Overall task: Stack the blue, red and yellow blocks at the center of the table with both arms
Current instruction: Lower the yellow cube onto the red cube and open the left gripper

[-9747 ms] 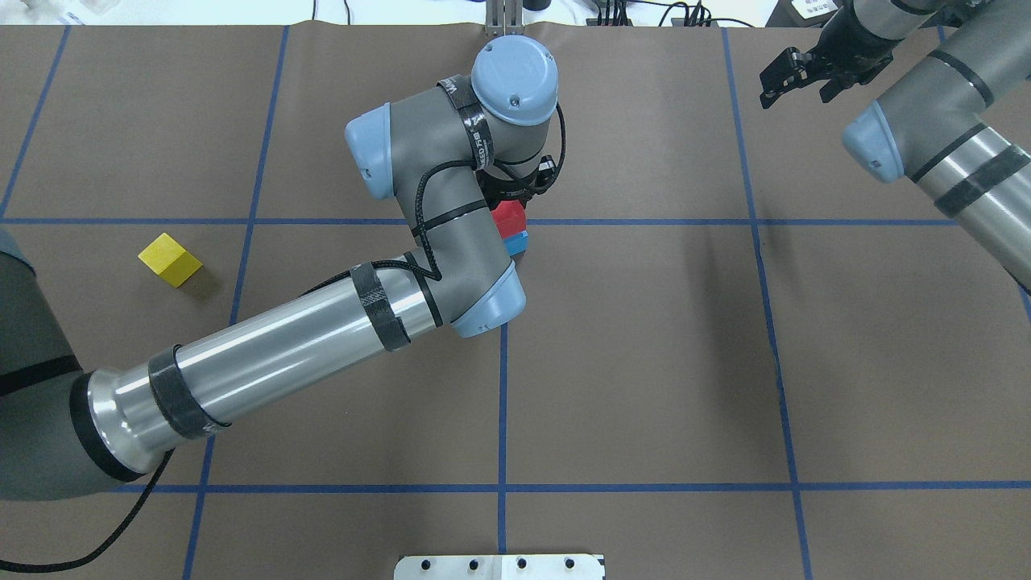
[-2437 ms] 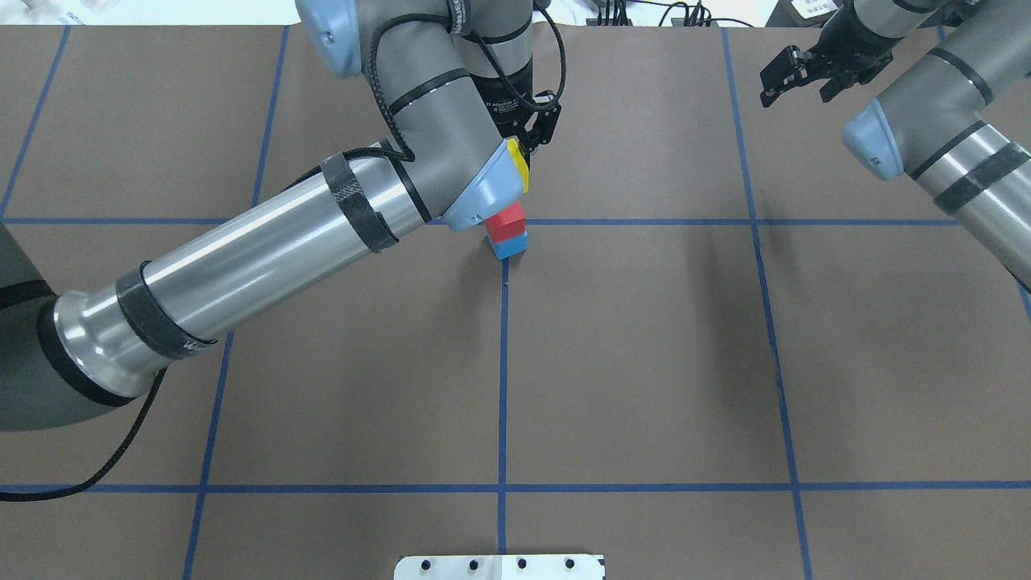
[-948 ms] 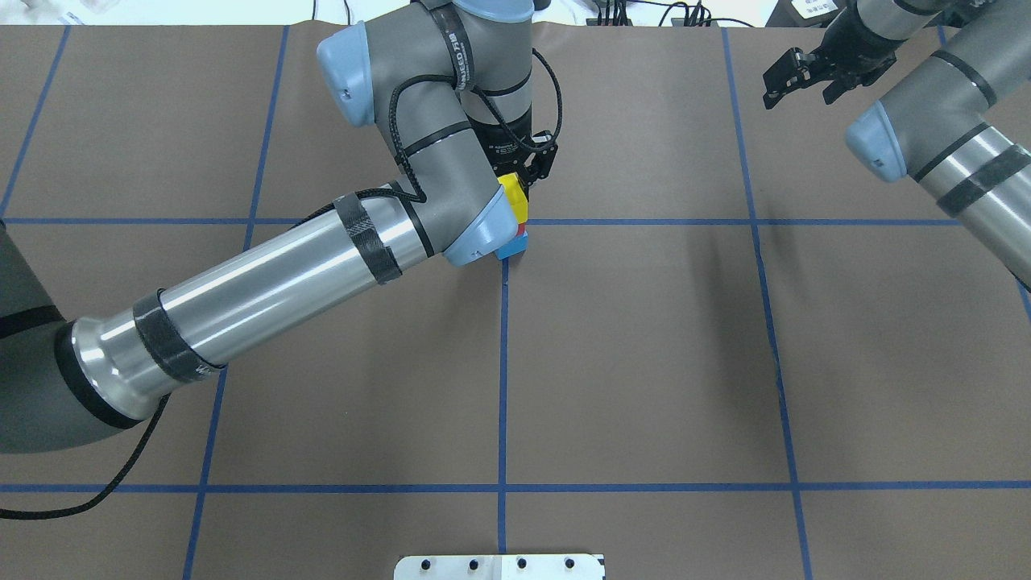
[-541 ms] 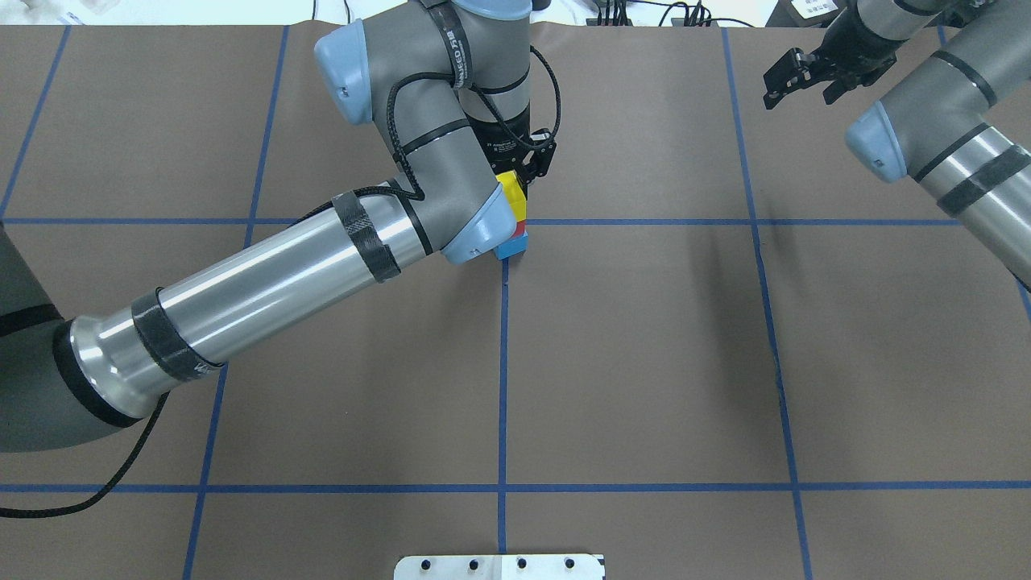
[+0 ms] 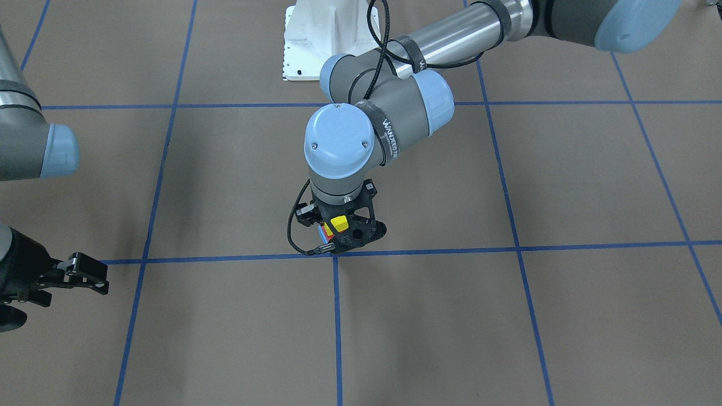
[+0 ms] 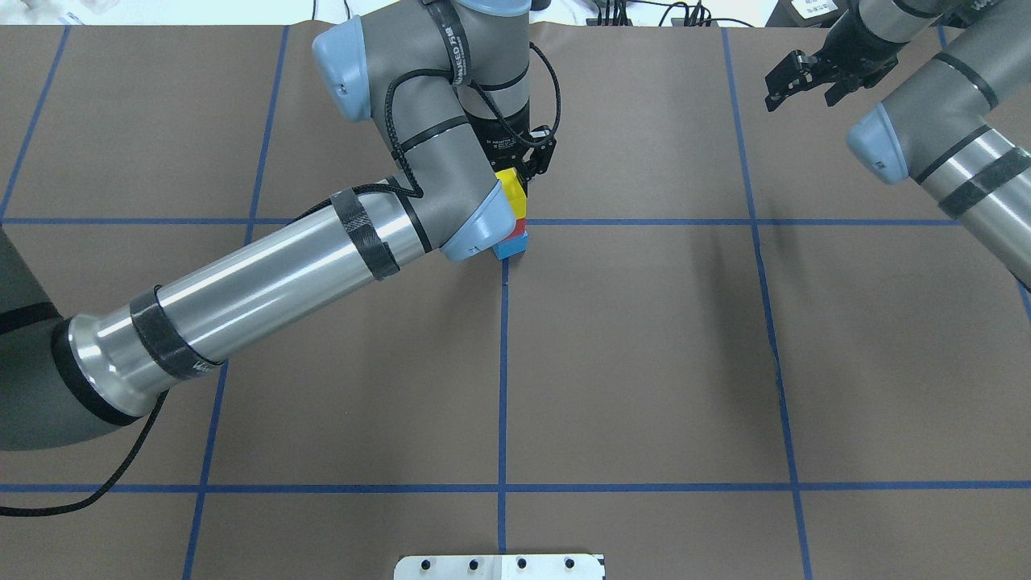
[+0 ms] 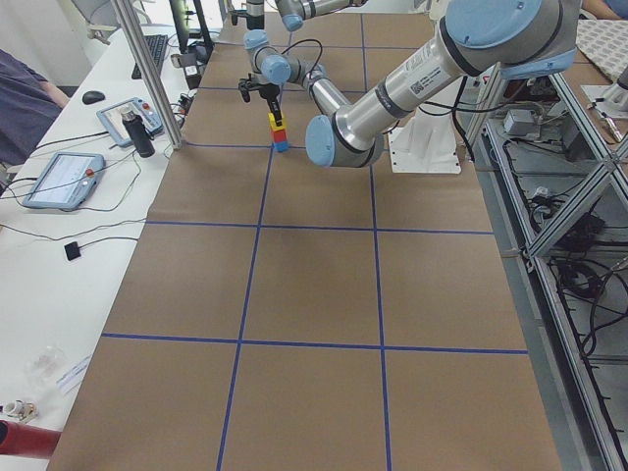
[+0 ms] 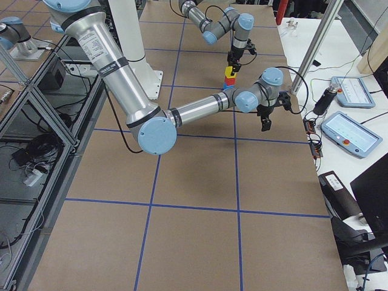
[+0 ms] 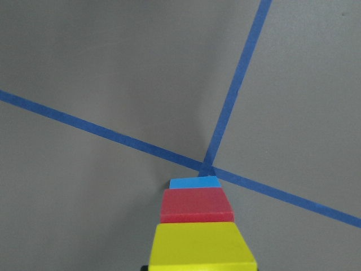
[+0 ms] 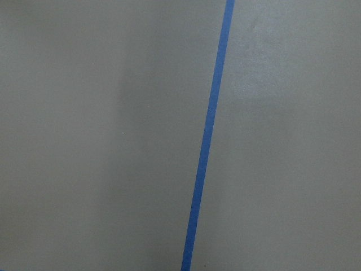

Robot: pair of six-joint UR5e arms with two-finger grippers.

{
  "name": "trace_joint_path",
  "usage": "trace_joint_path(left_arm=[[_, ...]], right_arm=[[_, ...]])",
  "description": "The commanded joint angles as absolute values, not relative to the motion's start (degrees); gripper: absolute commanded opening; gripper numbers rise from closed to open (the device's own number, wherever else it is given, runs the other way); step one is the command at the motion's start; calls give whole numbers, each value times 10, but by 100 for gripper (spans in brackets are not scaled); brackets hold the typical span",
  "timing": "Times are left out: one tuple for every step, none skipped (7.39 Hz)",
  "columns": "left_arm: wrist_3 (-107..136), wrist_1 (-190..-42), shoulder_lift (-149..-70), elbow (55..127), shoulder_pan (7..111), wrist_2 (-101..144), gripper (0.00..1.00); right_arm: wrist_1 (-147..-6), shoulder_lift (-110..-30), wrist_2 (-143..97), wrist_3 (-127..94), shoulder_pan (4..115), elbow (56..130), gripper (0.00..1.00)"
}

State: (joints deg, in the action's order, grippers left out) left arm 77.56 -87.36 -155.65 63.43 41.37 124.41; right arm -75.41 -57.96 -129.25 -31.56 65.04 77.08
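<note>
While your left gripper [image 5: 343, 232] clamps the yellow block [image 5: 338, 223] square atop the red block [image 9: 197, 205], your right gripper [image 6: 799, 95] hangs clear, jaws apart.

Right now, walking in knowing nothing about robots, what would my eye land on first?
Probably the bright little tower at the centre of the table, where the blue tape lines cross: yellow block on red block on blue block. The left pincer is closed on the yellow one from above, while the right pincer hangs open near the table's far right corner.
</note>
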Motion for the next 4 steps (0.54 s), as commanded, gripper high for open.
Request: trace_joint_path(left_arm=[[777,-882,-1556,635,413,1242,81],[778,-886,-1556,635,411,1226,100],[778,-886,-1556,636,411,1226,100],[778,-886,-1556,636,411,1225,100]], right_arm=[[-754,-582,-1293,-315,650,771,99],[-754,-581,-1293,-315,650,771,99],[-754,-582,-1293,-315,650,771,99],[-754,-582,-1293,-315,650,771,99]])
